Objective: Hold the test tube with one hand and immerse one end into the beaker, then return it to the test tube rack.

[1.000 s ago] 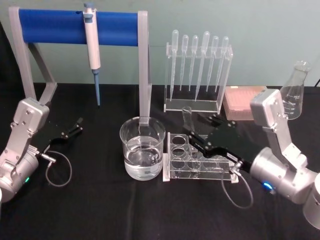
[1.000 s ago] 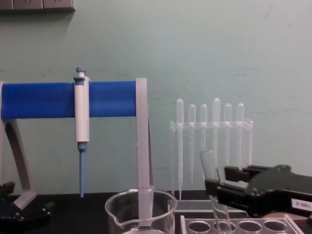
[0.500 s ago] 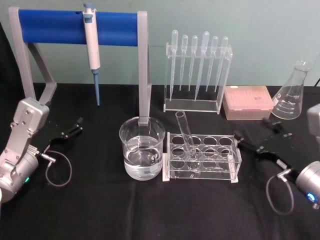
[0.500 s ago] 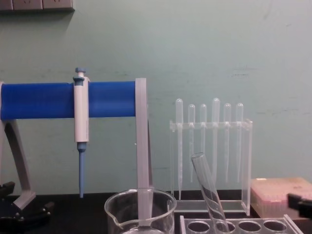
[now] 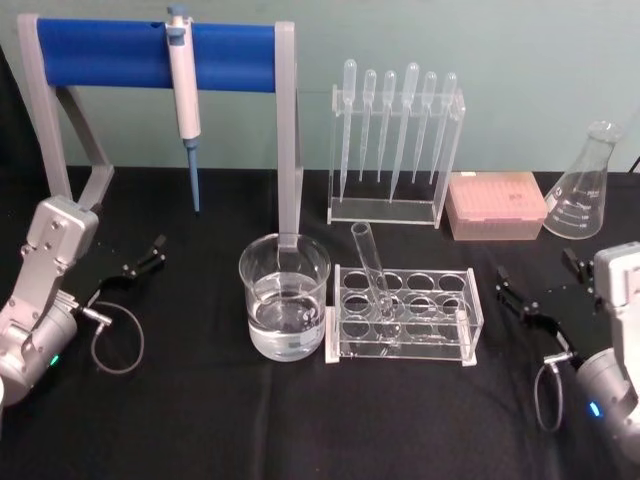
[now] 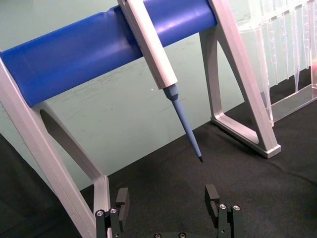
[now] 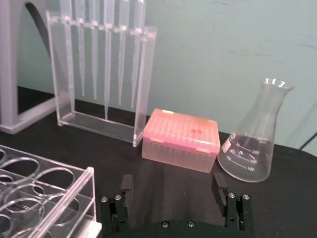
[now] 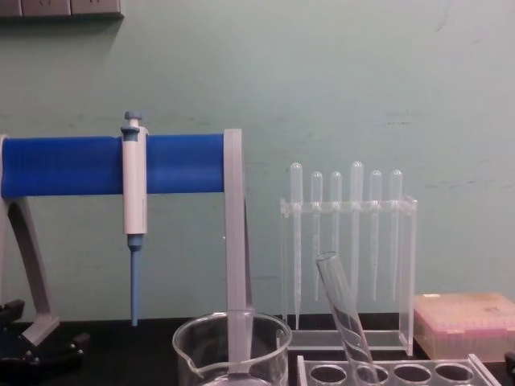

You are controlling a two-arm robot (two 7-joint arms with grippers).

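Black table (image 5: 300, 420), pale green wall (image 8: 362, 80); left claw (image 6: 168, 208), right claw (image 7: 173, 198) agape, empty.

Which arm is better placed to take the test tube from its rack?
Right. The right tool sits open just beside the rack holding the tilted test tube. The left tool lies well left of the beaker.

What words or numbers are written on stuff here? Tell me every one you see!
Flask: white scale marks and numbers, one looks like "100", the rest too blurred to read.
Pipette: no readable text.
Pink box: no text.
Beaker, tube: no markings visible.
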